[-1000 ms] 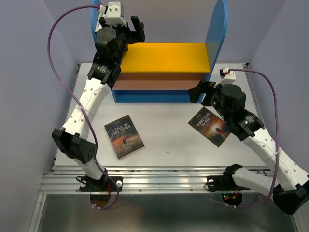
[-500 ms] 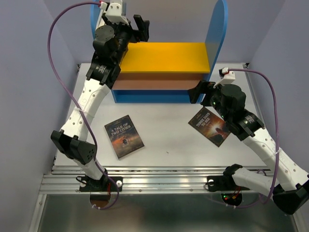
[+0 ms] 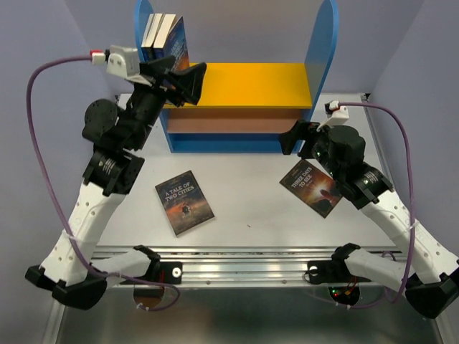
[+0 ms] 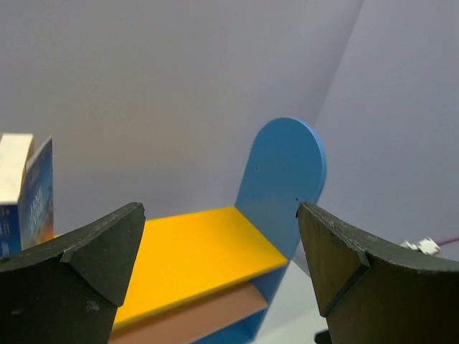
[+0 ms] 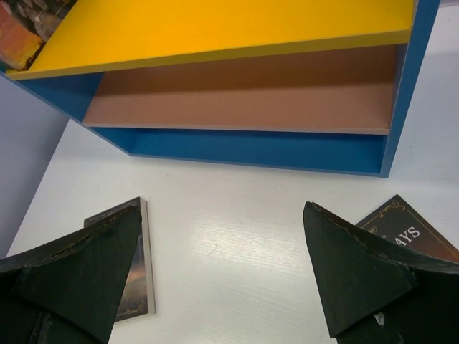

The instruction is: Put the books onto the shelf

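Observation:
The shelf (image 3: 244, 80) stands at the back, with a yellow upper board (image 4: 186, 251) and a brown lower board (image 5: 244, 93). Two or three books (image 3: 163, 36) stand upright on the yellow board against the left blue panel; they also show at the left wrist view's edge as books (image 4: 25, 193). A dark book (image 3: 185, 201) lies flat on the table. Another book (image 3: 310, 186) lies partly under my right arm. My left gripper (image 3: 188, 80) hangs open and empty just right of the standing books. My right gripper (image 3: 289, 137) is open and empty above the table before the shelf's base.
The white table (image 3: 244, 179) is walled by lilac panels on both sides. In the right wrist view one flat book (image 5: 140, 287) lies by the left finger and the other flat book (image 5: 409, 229) by the right. A metal rail (image 3: 237, 265) runs along the near edge.
My left arm has drawn back from the shelf's upper left corner, rising a little, uncovering the upright books there. The right arm has not moved.

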You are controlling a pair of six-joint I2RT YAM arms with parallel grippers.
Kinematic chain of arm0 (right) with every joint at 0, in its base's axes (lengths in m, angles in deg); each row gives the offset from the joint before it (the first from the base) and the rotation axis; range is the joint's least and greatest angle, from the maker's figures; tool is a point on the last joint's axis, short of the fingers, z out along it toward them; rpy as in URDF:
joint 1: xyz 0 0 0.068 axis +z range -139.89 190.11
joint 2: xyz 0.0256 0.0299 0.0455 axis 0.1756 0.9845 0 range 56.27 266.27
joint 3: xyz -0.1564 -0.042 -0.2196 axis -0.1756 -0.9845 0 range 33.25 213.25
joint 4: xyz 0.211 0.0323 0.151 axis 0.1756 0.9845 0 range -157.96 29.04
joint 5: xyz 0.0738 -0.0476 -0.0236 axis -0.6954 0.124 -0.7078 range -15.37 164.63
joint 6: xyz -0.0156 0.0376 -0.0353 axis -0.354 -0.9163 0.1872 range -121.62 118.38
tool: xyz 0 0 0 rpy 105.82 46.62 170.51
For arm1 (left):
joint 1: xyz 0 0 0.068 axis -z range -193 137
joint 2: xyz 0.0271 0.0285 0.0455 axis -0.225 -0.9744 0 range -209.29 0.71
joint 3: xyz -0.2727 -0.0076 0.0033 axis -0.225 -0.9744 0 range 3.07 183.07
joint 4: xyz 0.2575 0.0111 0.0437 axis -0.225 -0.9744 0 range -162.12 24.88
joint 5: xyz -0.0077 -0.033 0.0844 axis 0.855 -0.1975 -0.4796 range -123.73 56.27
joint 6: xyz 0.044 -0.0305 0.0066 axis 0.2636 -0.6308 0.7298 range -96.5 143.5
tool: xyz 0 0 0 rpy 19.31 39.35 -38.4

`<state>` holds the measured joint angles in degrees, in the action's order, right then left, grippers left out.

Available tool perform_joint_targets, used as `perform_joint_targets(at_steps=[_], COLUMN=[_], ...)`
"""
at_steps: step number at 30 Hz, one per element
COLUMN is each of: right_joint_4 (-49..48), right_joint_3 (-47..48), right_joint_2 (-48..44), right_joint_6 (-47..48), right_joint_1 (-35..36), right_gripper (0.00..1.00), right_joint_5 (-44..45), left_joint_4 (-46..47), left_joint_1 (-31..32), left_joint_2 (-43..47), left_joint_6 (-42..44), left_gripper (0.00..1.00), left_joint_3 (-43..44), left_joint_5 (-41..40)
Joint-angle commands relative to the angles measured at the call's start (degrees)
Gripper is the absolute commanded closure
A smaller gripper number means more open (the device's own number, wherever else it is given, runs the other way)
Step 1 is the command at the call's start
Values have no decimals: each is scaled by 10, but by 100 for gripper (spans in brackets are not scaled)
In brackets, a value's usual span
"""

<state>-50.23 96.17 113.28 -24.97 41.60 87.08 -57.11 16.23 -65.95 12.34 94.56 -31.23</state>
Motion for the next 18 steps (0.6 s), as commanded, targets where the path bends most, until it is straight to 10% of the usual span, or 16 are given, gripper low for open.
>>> perform_joint_targets(at_steps=[1,8,18], right_joint_4=[46,101,-10], right_joint_3=[0,-49,-180], right_joint_2=[3,43,72], right_joint_6=[-17,-60,-46], right_joint_1=[-2,-32,-297], right_gripper=[0,0,0], right_joint_5=[20,101,-60], left_joint_4=[40,112,132], left_joint_1=[12,101,163], left_joint_2=[68,158,109], left_joint_6=[-102,-244,-292], left_gripper=[1,1,1], left_joint_3=[-154,-413,-551], left_joint_5=[2,-2,-5])
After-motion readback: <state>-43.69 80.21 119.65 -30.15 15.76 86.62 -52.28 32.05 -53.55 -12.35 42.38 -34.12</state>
